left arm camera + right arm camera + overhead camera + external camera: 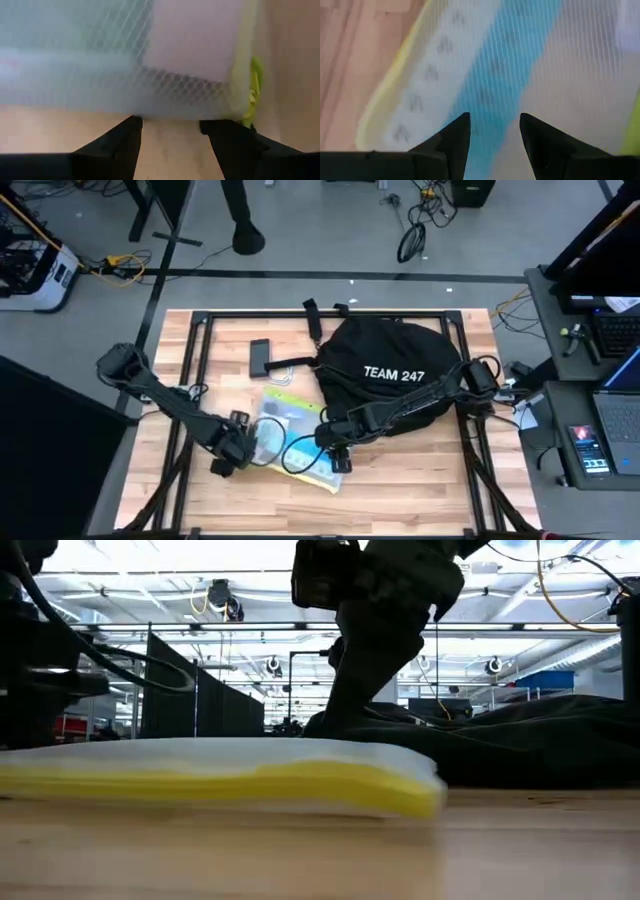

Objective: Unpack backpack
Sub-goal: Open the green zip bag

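Note:
The black backpack [390,370] with white "TEAM 247" lettering lies on the table's right half; the low view shows it as a dark mound [540,740]. Left of it a translucent mesh pouch [290,435] with yellow trim lies flat on the wood [220,780], with a blue-and-white printed sheet showing inside. My left gripper [240,452] stands open at the pouch's left edge [170,125]. My right gripper [335,450] is open over the pouch's right part, pointing down [492,120]. My left gripper's fingertips [135,122] reach the pouch's mesh edge [170,112] low over the wood, coming from the table's left; whether they touch it I cannot tell. My right gripper's open fingers [462,122] stand above the pouch's blue-striped face [492,85]; I cannot tell whether they touch it.
A dark flat rectangular item [260,357] with a white cable beside it lies on the table, just left of the backpack. A black metal frame [190,350] runs around the table. Bare wood [400,490] shows along the near edge.

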Available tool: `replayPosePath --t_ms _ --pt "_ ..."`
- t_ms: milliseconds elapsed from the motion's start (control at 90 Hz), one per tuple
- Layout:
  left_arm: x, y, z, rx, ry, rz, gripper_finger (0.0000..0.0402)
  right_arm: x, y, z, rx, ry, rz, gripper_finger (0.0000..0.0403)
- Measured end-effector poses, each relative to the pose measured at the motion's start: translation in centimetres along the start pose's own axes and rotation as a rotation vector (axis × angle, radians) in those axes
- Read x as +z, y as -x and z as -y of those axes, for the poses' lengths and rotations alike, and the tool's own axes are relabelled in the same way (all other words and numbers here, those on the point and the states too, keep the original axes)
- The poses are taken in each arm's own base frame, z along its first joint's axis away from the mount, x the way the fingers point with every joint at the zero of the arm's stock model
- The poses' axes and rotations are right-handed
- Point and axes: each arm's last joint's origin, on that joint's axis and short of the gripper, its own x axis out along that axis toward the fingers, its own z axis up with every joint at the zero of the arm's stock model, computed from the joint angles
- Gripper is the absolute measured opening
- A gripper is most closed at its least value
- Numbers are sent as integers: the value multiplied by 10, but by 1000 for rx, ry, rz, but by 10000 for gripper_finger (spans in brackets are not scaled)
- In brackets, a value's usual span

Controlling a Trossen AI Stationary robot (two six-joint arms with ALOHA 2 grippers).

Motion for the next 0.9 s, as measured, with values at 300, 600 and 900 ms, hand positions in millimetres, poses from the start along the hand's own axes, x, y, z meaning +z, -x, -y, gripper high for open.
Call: replayPosePath --t_ms 300,600,900 --pt "36 23 7 193 36 222 208 1 0 -3 0 8 21 157" --pt "60 33 11 300 -115 418 208 2 0 -3 1 62 29 157" --pt "80 -4 18 344 -307 406 208 1 0 -6 11 159 25 157"
